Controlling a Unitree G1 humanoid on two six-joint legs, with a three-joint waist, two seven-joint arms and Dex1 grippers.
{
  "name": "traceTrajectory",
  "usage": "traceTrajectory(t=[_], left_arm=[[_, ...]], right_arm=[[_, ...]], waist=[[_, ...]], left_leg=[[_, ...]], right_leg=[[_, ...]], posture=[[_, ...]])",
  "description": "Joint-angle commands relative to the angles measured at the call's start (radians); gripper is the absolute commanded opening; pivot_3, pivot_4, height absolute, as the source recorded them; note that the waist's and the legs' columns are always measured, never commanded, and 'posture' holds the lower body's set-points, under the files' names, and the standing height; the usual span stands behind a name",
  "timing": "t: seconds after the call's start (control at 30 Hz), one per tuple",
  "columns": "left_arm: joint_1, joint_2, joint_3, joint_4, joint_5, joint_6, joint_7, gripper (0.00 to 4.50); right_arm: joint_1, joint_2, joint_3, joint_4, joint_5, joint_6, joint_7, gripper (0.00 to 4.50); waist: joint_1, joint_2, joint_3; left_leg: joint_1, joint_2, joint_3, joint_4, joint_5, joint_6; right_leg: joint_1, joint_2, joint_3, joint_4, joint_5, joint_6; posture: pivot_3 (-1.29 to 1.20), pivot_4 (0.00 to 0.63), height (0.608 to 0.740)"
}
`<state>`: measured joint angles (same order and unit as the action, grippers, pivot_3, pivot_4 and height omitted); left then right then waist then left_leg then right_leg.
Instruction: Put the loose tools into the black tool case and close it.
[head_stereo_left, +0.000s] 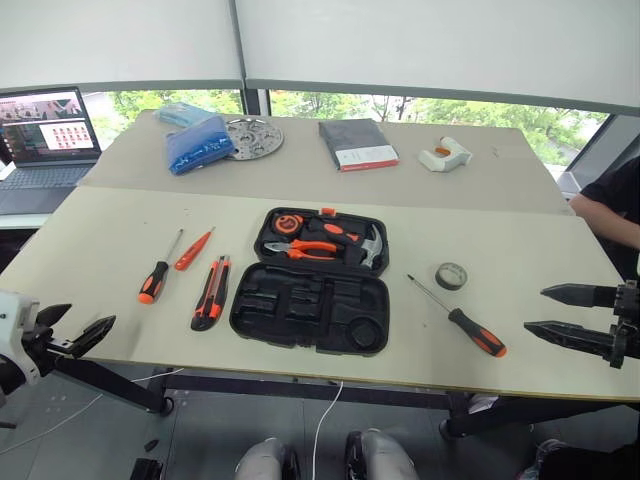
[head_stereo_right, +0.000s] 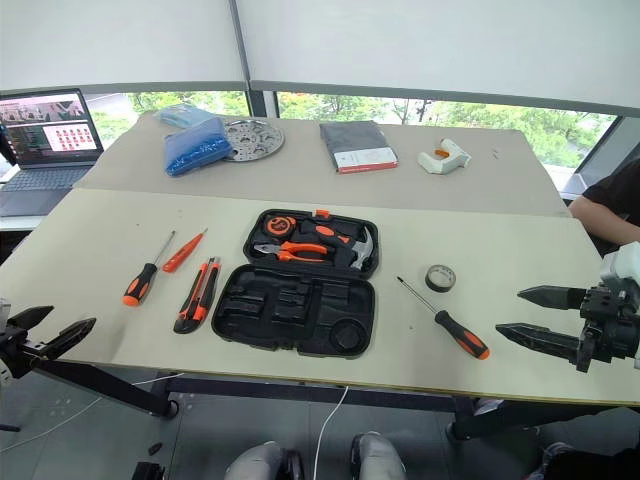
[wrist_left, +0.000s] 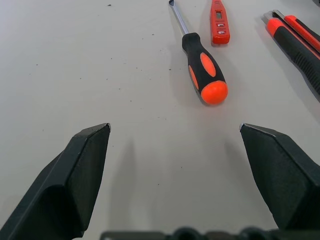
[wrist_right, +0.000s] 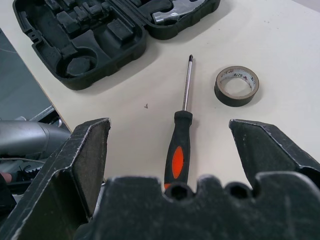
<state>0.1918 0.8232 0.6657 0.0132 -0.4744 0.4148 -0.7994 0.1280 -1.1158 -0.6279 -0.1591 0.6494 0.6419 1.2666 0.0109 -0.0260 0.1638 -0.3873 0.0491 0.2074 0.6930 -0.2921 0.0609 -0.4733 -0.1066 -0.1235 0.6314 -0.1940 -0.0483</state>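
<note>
Case (head_stereo_left: 310, 285) lies open flat at the middle of the table (head_stereo_left: 100, 235), its far half holding a hammer (head_stereo_left: 371, 247), pliers (head_stereo_left: 305, 250) and a tape measure (head_stereo_left: 289, 223), its near half showing bare moulded slots. An orange latch (head_stereo_left: 327, 212) sits on the far edge.

Taking the case as the clock's centre, with twelve pointing away from the robot: at nine o'clock, just beside it, lies the knife (head_stereo_left: 211, 292); farther out the same way lie a slim orange screwdriver (head_stereo_left: 193, 250) and then a black-and-orange screwdriver (head_stereo_left: 157, 270), the two near each other but apart. At three o'clock, well clear of the case, sits the tape roll (head_stereo_left: 451, 275), flat on the table, and at four o'clock a second black-and-orange screwdriver (head_stereo_left: 464, 320), its tip aimed back toward the case.

Left gripper (head_stereo_left: 72, 327) hangs at the table's near left edge, fingers spread wide and empty — in its wrist view the left screwdriver's orange butt (wrist_left: 214, 92) lies ahead of the gap, untouched. Right gripper (head_stereo_left: 562, 313) hovers at the near right edge, also spread and holding nothing; the right screwdriver's handle (wrist_right: 178, 155) lies on the table in line with the gap between its fingers.

A laptop rests on a separate table at the left; on the far table rest a blue bag (head_stereo_left: 199, 143), a metal disc (head_stereo_left: 253, 138), a grey book (head_stereo_left: 356, 144) and a white tool (head_stereo_left: 445, 154). A person's arm (head_stereo_left: 612, 215) shows at the right edge.
</note>
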Motion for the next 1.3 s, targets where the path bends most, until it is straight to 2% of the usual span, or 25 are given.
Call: traceTrajectory(t=[0.03,0.13,0.33,0.57,0.67,0.7,0.9,0.97,1.0,1.07,1.17,1.3], left_arm=[[-0.035,0.035,-0.012,-0.045,-0.005,0.039,0.013,4.44],[-0.116,0.063,-0.069,-0.066,-0.013,0.141,0.051,4.44],[-0.351,0.108,-0.241,0.044,0.028,0.319,0.096,4.44],[-0.574,0.089,-0.451,0.284,0.143,0.350,0.116,4.44],[-0.635,0.068,-0.512,0.389,0.186,0.321,0.102,4.44],[-0.648,0.061,-0.523,0.412,0.196,0.312,0.100,3.93],[-0.682,0.044,-0.520,0.515,0.234,0.240,0.110,1.91],[-0.733,0.049,-0.516,0.554,0.250,0.181,0.113,1.15],[-0.762,0.054,-0.513,0.567,0.253,0.158,0.107,0.95],[-0.836,0.072,-0.516,0.607,0.261,0.083,0.068,0.89],[-0.925,0.081,-0.560,0.591,0.256,-0.120,-0.152,0.89],[-1.054,0.018,-0.666,0.586,0.256,-0.219,-0.416,0.89]], right_arm=[[-0.044,0.000,-0.038,-0.054,0.031,0.009,-0.031,4.43],[-0.155,0.001,-0.005,-0.137,0.102,0.050,-0.095,4.43],[-0.314,0.000,0.136,-0.306,0.255,0.132,-0.121,4.43],[-0.458,0.069,0.320,-0.398,0.270,0.106,-0.177,4.43],[-0.484,0.094,0.379,-0.401,0.237,0.086,-0.183,4.43],[-0.491,0.103,0.397,-0.399,0.225,0.081,-0.189,4.50],[-0.497,0.146,0.462,-0.373,0.108,0.008,-0.232,4.50],[-0.486,0.150,0.460,-0.373,0.118,0.030,-0.241,4.50],[-0.478,0.147,0.457,-0.377,0.126,0.041,-0.237,4.50],[-0.456,0.136,0.445,-0.387,0.137,0.052,-0.228,4.50],[-0.423,0.128,0.420,-0.400,0.140,0.059,-0.240,4.50],[-0.375,0.133,0.401,-0.424,0.122,0.053,-0.273,4.50]], waist=[[0.000,0.000,0.000],[0.000,0.001,0.000],[0.000,0.001,0.000],[-0.002,0.000,0.001],[-0.001,0.000,0.000],[-0.001,0.000,0.000],[0.000,0.000,0.000],[0.000,0.000,0.000],[0.000,0.000,0.000],[0.001,-0.002,0.001],[0.003,-0.006,0.003],[0.006,-0.006,0.003]], left_leg=[[0.000,0.000,0.000,0.000,0.000,0.000],[0.000,0.000,0.000,0.001,0.001,-0.001],[0.000,0.000,-0.004,0.001,0.002,-0.004],[-0.002,-0.001,-0.003,0.002,0.003,-0.003],[-0.002,-0.001,-0.002,0.003,0.003,-0.003],[-0.001,-0.001,-0.002,0.003,0.003,-0.003],[0.001,-0.002,-0.001,0.007,0.003,-0.004],[0.002,-0.002,-0.001,0.007,0.003,-0.004],[0.002,-0.002,-0.002,0.008,0.003,-0.004],[0.001,-0.002,-0.003,0.010,0.004,-0.005],[-0.004,-0.001,-0.005,0.013,0.004,-0.005],[-0.010,-0.001,-0.007,0.020,0.004,-0.005]], right_leg=[[0.000,0.000,0.000,0.000,0.000,0.000],[0.000,0.000,0.000,0.001,0.000,0.000],[0.001,0.001,-0.001,0.001,0.001,0.000],[0.001,0.003,-0.003,0.001,0.005,-0.006],[0.001,0.004,-0.003,0.001,0.003,-0.002],[0.002,0.004,-0.003,0.002,0.002,-0.001],[0.002,-0.001,-0.002,0.009,0.001,-0.001],[0.002,-0.002,-0.002,0.011,0.001,0.000],[0.002,-0.002,-0.002,0.012,0.001,0.000],[0.001,-0.002,-0.003,0.014,0.001,-0.001],[0.000,-0.002,-0.005,0.014,0.001,-0.001],[-0.001,-0.002,-0.010,0.014,0.001,-0.003]], posture=[[0.00,0.150,0.718],[0.00,0.150,0.718],[0.00,0.150,0.718],[0.00,0.150,0.718],[0.00,0.150,0.718],[0.00,0.150,0.718],[0.00,0.150,0.718],[0.00,0.150,0.718],[0.00,0.150,0.718],[0.00,0.150,0.718],[0.00,0.150,0.718],[0.00,0.150,0.718]])
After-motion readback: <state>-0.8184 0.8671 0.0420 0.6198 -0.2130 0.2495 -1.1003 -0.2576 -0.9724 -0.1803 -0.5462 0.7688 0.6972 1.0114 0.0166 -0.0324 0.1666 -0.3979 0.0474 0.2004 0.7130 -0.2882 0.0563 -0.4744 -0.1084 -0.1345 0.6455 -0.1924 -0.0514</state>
